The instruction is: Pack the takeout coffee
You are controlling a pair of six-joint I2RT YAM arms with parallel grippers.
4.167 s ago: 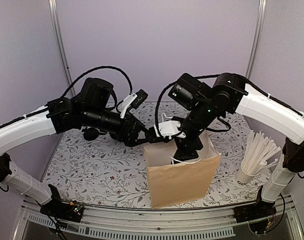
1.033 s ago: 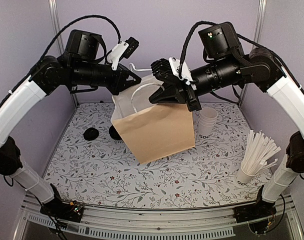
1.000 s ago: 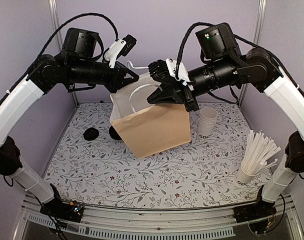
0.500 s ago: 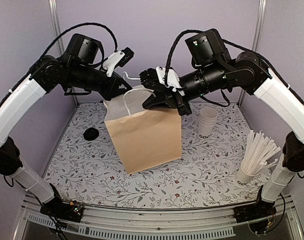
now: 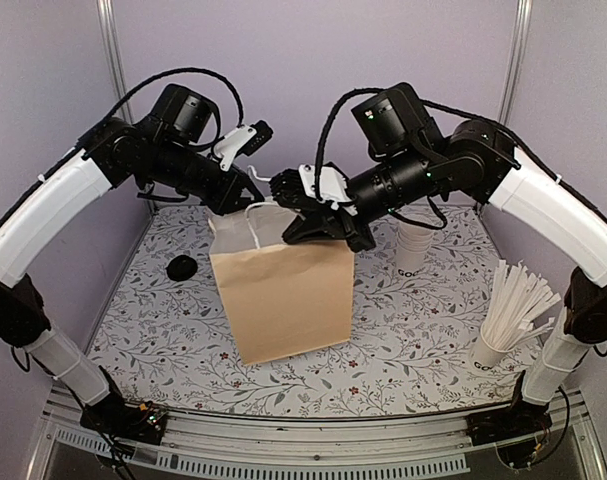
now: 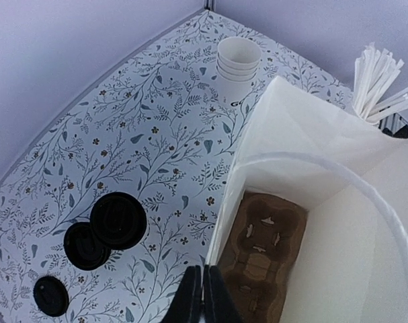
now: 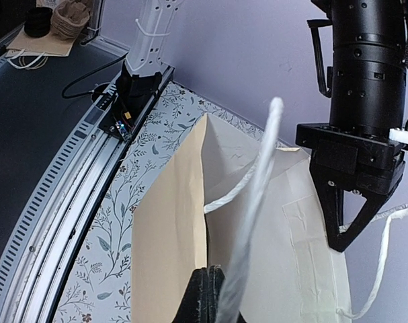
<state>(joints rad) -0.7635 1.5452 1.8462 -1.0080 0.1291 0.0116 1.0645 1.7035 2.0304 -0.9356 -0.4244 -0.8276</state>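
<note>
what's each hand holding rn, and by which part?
Both hold the paper bag by its open top rim: the left hand pinches one side's edge, the right hand the opposite side's.

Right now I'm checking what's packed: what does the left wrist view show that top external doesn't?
Only left wrist: inside the paper bag, a brown cup carrier at the bottom, and two extra black lids. Only top external: the right claw on the rim and the bag's brown outside. Both: the bag, one black lid, the lidless cup stack, the left claw.
</note>
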